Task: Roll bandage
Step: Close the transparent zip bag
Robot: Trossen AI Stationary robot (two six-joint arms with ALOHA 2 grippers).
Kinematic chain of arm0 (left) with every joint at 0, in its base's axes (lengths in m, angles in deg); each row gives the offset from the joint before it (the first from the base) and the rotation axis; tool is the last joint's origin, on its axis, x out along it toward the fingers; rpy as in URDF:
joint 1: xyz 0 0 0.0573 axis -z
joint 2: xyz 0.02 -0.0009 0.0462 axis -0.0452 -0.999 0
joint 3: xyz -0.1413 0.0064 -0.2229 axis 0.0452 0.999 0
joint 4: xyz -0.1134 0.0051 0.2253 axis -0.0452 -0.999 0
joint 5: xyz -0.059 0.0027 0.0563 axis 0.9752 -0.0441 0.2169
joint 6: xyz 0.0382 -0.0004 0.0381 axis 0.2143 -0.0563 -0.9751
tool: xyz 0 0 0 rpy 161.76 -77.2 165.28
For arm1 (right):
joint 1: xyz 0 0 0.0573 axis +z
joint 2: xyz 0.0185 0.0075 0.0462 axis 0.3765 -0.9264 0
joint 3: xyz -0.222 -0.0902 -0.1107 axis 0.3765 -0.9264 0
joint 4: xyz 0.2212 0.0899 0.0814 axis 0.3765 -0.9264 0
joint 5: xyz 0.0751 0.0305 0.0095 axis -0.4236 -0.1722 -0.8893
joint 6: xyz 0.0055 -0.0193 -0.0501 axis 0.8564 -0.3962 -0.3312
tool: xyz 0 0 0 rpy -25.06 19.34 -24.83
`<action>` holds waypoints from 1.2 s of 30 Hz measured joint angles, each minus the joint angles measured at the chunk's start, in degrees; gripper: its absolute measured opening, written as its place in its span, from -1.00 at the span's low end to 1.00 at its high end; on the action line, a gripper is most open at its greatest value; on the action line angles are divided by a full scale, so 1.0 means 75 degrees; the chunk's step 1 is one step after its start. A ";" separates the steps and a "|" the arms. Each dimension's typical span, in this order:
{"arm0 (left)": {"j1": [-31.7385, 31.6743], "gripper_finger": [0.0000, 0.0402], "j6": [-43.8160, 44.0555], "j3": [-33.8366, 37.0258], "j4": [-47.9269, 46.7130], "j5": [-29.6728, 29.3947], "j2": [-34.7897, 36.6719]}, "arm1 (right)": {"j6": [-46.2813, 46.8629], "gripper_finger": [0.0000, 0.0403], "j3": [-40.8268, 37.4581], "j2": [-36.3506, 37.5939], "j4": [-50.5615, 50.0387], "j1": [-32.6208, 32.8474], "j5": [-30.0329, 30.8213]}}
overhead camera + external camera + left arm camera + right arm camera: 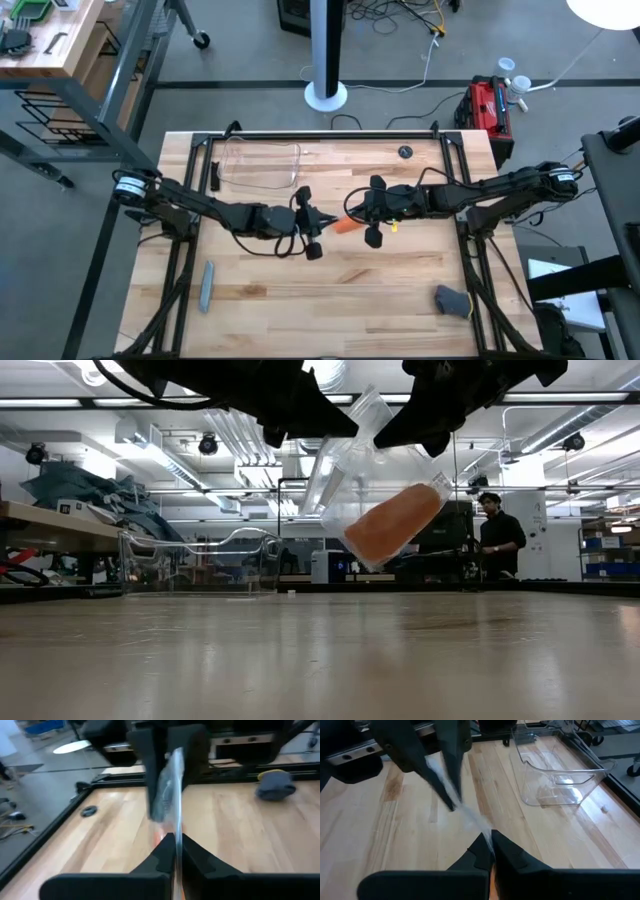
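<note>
The bandage (395,520) is a stubby orange roll inside a clear plastic wrap (352,435), hanging well above the table's middle. In the high view the orange roll (345,226) shows between my two grippers. My left gripper (318,224) is shut on the wrap from the table's left. My right gripper (366,214) is shut on it from the right. In the low view both grippers (305,415) (425,425) stand above the roll. My left gripper pinches one edge of the clear wrap (176,851) between its two fingers, coming level from the table's left. The wrap stretches away to the other gripper, clear of the table. My right gripper pinches the wrap's opposite edge (488,838) between its two fingers, coming from the table's right. The wrap runs drawn out between the two holds, and the orange roll hangs tilted below them.
A clear plastic container (262,163) stands at the far left. A grey bar (207,285) lies near the front left, a dark grey lump (452,300) at the front right, a small black disc (404,152) at the far edge. A person (497,535) stands in the room behind.
</note>
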 joint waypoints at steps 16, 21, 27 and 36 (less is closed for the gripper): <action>0.0002 -0.97 0.0244 0.0000 -0.0314 0.0174 0.0009 | 0.0003 -1.00 0.0006 0.0003 -0.0029 -0.0003 0.0000; 0.0000 -0.99 0.0294 0.0000 -0.0364 0.0225 0.0020 | 0.0006 -1.00 0.0006 0.0003 -0.0035 0.0000 -0.0006; 0.0000 -0.92 0.0801 -0.0009 -0.0762 0.0217 0.0023 | 0.0009 -1.00 0.0006 0.0003 -0.0035 0.0000 -0.0028; 0.0009 -0.97 0.0791 -0.0006 -0.0843 0.0269 0.0050 | 0.0012 -1.00 0.0006 0.0006 -0.0038 -0.0003 -0.0058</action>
